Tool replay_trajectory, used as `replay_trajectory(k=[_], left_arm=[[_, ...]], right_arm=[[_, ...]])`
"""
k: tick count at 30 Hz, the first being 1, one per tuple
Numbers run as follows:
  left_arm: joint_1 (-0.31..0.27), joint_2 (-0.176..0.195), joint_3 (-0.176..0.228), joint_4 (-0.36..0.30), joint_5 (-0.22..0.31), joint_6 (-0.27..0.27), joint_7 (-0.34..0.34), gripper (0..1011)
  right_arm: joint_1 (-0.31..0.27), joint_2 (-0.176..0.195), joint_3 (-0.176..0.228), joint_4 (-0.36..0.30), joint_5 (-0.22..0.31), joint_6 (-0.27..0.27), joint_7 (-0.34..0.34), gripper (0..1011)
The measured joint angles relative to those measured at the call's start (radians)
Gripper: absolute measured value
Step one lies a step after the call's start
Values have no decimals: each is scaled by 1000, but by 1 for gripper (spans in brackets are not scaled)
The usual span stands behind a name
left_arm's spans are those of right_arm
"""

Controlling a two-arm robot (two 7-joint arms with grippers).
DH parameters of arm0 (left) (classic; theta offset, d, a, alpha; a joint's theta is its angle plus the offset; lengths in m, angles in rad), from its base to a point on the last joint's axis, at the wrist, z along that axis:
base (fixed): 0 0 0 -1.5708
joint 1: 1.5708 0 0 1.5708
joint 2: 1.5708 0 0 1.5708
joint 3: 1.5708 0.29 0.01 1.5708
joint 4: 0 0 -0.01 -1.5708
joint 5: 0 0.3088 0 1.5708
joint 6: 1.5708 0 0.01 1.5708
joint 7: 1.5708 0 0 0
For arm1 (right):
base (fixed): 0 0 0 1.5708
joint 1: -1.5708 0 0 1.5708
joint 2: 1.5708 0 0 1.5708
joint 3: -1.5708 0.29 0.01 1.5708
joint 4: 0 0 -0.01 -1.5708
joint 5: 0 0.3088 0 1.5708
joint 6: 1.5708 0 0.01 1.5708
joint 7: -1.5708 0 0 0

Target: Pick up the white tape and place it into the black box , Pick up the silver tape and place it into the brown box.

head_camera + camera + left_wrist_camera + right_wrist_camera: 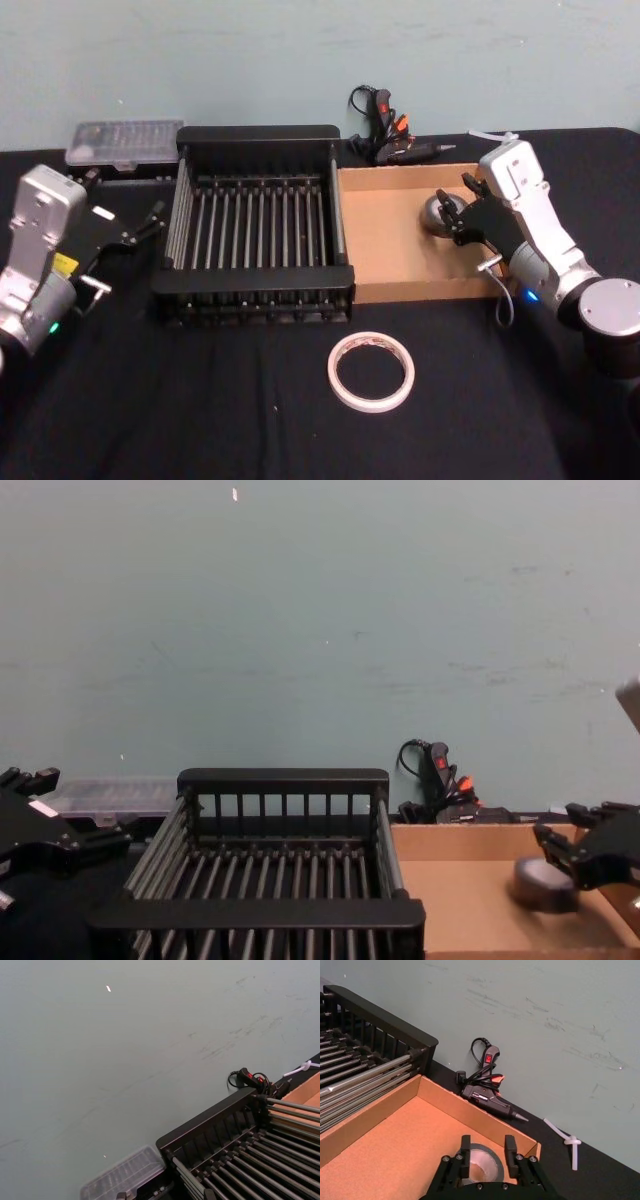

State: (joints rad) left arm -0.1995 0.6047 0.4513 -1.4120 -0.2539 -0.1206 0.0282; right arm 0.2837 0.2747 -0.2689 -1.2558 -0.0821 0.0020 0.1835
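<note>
A: Where is the silver tape (440, 213)?

B: At right centre of the head view, inside the brown box (385, 262) near its right wall. The right gripper (463, 214) has let go of the roll, which is falling below its opening fingers.

A: How would it handle?

B: Probably dense and stiff for its size, with a grippy backing, so a pinch across the outer wall should hold.

A: And the white tape (371, 371)?

B: It lies flat on the table (200, 410) at lower centre, in front of the black box (255, 292) and apart from it. A thin-walled ring like that is likely light and could flex under a squeeze, so one finger inside and one outside the wall looks safest.

A: The left gripper (150, 222)?

B: At left centre, beside the black box, holding nothing; its fingers are wide open.
</note>
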Motion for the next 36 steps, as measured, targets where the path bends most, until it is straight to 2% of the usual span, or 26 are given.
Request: replay_trajectory(k=[5, 8, 9, 11, 13, 14, 21, 36], left_arm=[[0, 0, 0, 0, 0, 0, 0, 1001], [0, 0, 0, 0, 0, 0, 0, 1001], [0, 0, 0, 0, 0, 0, 0, 1001], [0, 0, 0, 0, 0, 0, 0, 1001], [0, 0, 0, 0, 0, 0, 0, 1001], [0, 0, 0, 0, 0, 0, 0, 1001], [0, 0, 0, 0, 0, 0, 0, 1001], [0, 0, 0, 0, 0, 0, 0, 1001]], right_arm=[[0, 0, -1, -1, 1, 0, 0, 569], [0, 1, -1, -1, 1, 0, 0, 653], [0, 1, -1, -1, 1, 0, 0, 653], [0, 1, -1, -1, 1, 0, 0, 754], [0, 1, -1, -2, 2, 0, 0, 791], [0, 1, -1, -2, 2, 0, 0, 843], [0, 1, -1, -2, 3, 0, 0, 1002], [-1, 1, 0, -2, 3, 0, 0, 1002]])
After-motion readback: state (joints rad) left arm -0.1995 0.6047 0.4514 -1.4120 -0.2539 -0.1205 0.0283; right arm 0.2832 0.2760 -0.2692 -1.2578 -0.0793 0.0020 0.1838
